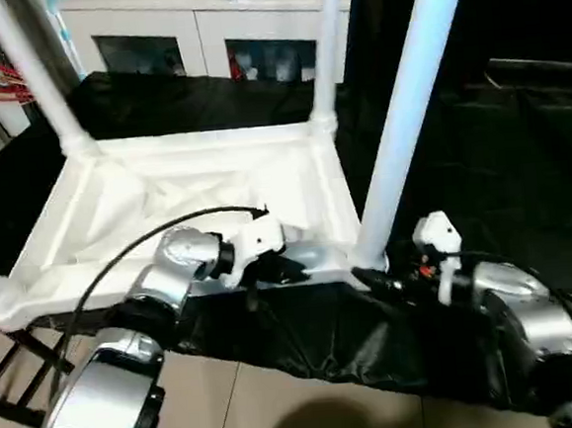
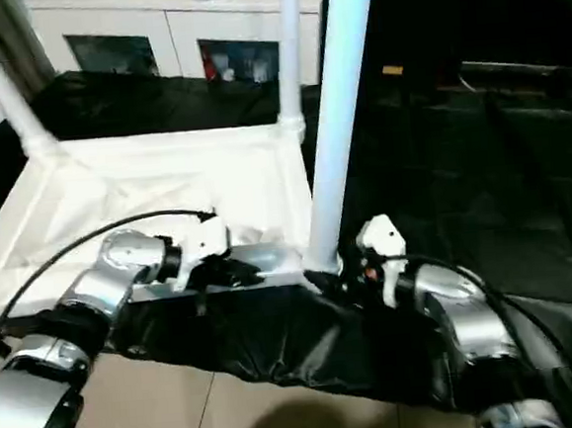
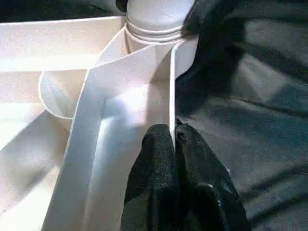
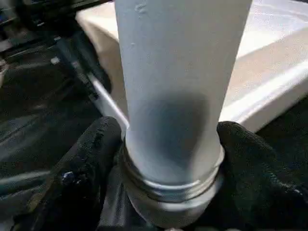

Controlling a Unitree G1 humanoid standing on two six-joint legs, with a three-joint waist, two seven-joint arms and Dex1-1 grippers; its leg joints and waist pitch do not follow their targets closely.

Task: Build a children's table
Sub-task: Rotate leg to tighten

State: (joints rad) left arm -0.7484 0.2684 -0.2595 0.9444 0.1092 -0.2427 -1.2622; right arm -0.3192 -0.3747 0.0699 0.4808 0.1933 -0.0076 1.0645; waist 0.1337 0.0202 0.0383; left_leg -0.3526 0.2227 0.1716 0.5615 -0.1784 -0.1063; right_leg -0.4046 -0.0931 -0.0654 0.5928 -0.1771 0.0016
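Table top lies upside down on a surface covered in black cloth, ribbed underside facing up, rim raised all round. Far-left leg stands in its corner socket, tilted slightly toward the left edge of the head view. Left gripper sits at the near rim of the top, close to the near-right corner; in the left wrist view its two black fingers are pressed together with the thin white rim wall pinched between them, one finger inside the top, one outside over the cloth. A black cable loops from the left forearm across the underside. Far-right leg stands upright in its socket, just in front of a white cabinet with glass doors. Near-right leg rises from the near-right corner socket, the closest and largest of the three in view, leaning a little to the right at its top. Right gripper is at the base of this leg; in the right wrist view its fingers bracket the leg on both sides just above the ringed collar where leg meets socket, closed against it. Right forearm rests low over the black cloth, near the table's front edge
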